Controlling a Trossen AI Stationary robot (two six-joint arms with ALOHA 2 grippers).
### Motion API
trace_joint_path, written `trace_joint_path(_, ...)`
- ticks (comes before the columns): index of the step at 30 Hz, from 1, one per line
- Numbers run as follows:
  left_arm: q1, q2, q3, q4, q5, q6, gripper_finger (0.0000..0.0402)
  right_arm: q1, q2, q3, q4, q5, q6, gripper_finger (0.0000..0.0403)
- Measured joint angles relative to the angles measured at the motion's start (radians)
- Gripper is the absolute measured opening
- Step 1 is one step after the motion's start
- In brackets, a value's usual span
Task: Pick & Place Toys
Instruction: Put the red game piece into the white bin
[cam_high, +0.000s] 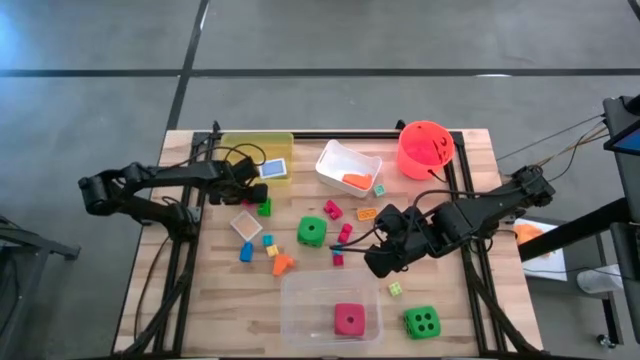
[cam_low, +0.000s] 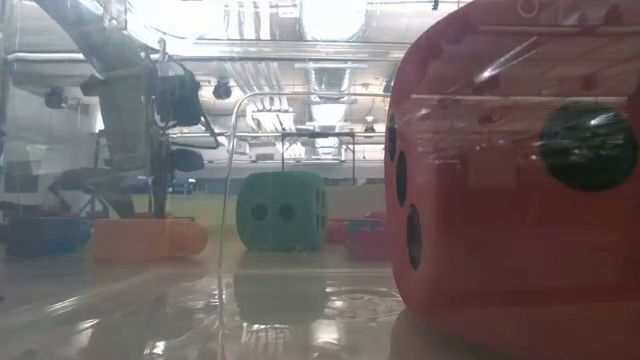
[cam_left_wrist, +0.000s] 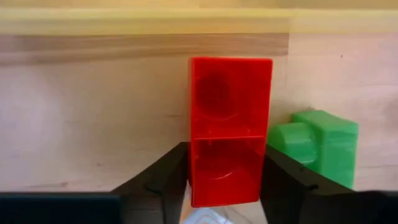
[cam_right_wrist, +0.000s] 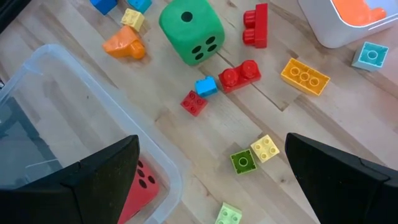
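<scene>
Toys lie scattered on the surface in the high view, with the left claw beside the yellow tub and the right claw, released, above the clear tub. Left wrist view: the left claw grasps a red block standing beside a green block. Right wrist view: a green die sits among small blocks.

The whole table is seen straight down from overhead. From tabletop height, a level look is taken through the clear tub, very close to the red die. A red block is framed closely from the left wrist. The green die, shared with the overhead and low pictures, is viewed downward from the right wrist.
</scene>
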Motion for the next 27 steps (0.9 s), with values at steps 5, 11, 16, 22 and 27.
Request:
trace_joint_path(5,0.0,0.002,0.002,0.009,0.003,0.025,0.0117,0.0,0.0,0.0,0.006,0.0,0.0,0.0395)
trace_joint_path(11,0.0,0.001,0.002,0.006,0.019,0.051,0.0117,0.0,0.0,0.0,0.009,-0.001,-0.003,0.0395)
trace_joint_path(16,-0.005,-0.006,0.006,-0.009,0.079,0.073,0.0116,0.0,0.0,0.0,0.01,-0.001,-0.004,0.0395)
trace_joint_path(22,-0.023,-0.077,0.027,-0.052,0.136,0.077,0.0116,0.0,0.0,0.0,0.014,-0.001,-0.086,0.0395)
trace_joint_path(27,-0.048,-0.198,0.062,-0.094,0.158,0.077,0.0116,-0.008,0.0,0.0,0.017,-0.001,-0.174,0.0395)
